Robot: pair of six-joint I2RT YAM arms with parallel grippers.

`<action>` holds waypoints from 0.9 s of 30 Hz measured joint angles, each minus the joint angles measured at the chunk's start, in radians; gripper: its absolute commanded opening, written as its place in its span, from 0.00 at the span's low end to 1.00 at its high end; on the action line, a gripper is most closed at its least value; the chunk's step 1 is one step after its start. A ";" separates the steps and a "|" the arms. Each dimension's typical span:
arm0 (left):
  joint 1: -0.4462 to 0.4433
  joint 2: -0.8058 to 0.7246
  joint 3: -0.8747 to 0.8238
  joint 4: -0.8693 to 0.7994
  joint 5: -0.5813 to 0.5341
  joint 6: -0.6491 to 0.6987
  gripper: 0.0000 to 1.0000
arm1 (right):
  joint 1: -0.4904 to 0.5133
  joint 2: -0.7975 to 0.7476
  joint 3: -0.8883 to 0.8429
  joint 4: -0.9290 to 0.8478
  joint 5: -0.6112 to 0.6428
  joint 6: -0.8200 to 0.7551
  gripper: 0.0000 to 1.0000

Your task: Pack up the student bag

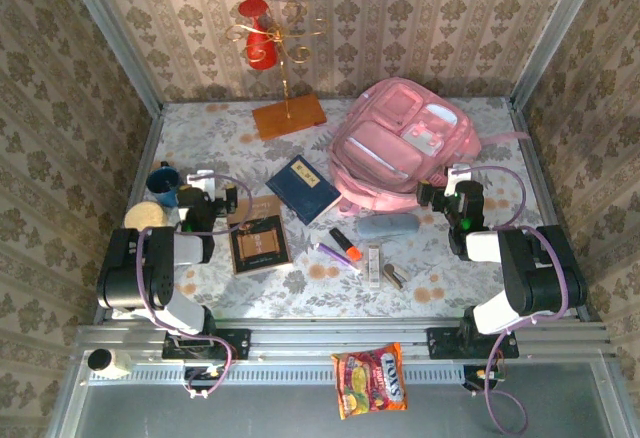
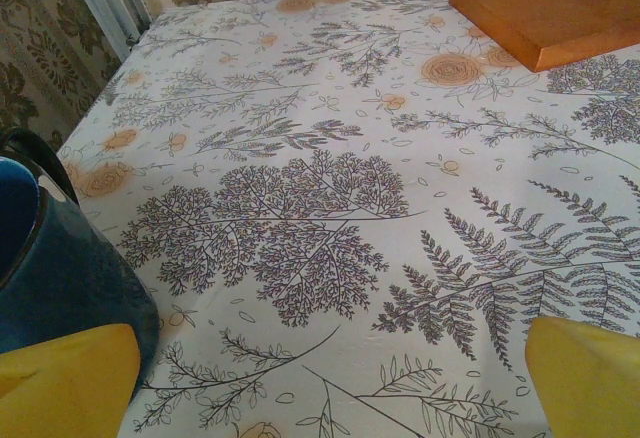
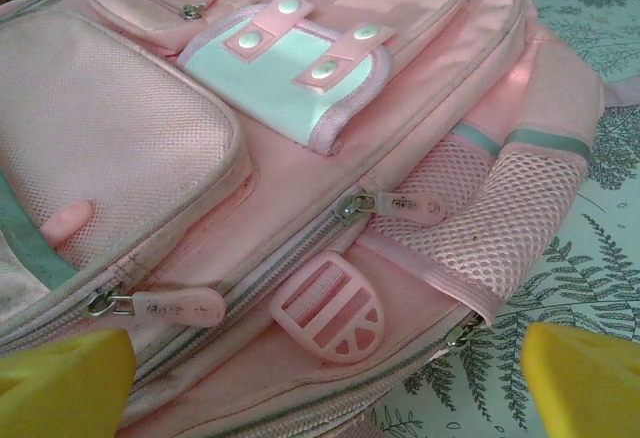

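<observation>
Evidently nothing is packed yet: the pink backpack [image 1: 400, 143] lies zipped at the worktop's [image 1: 220, 138] far right, the right jaws apart facing its zips, probably to open it, while the left jaws gape idly beside a blue mug [image 1: 163, 178].

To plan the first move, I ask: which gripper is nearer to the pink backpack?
Right. The right gripper hangs open at the near right edge of the student bag, facing its zips; the left gripper is open far off, beside the blue mug.
</observation>
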 measured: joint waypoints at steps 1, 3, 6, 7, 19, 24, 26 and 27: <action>0.000 -0.004 0.000 -0.005 -0.001 0.000 1.00 | 0.001 -0.005 0.000 -0.003 0.005 0.000 1.00; 0.000 -0.045 0.000 -0.050 -0.011 0.000 1.00 | 0.002 -0.053 -0.008 -0.033 0.033 0.005 1.00; 0.000 -0.188 0.005 -0.152 -0.058 -0.020 1.00 | 0.000 -0.228 -0.026 -0.112 0.110 0.048 1.00; 0.000 -0.240 0.012 -0.187 -0.081 -0.039 1.00 | -0.003 -0.298 -0.026 -0.147 0.142 0.078 1.00; -0.192 -0.372 0.293 -0.597 0.028 -0.393 0.98 | -0.032 -0.264 0.340 -0.729 0.074 0.494 0.90; -0.442 -0.176 0.463 -0.731 0.087 -0.493 0.98 | -0.106 -0.066 0.399 -0.863 -0.011 0.558 0.85; -0.531 -0.096 0.524 -0.766 0.103 -0.519 0.97 | -0.131 0.007 0.449 -0.909 -0.037 0.552 0.82; -0.568 -0.053 0.559 -0.786 0.111 -0.527 0.97 | -0.140 0.046 0.480 -0.925 -0.056 0.549 0.81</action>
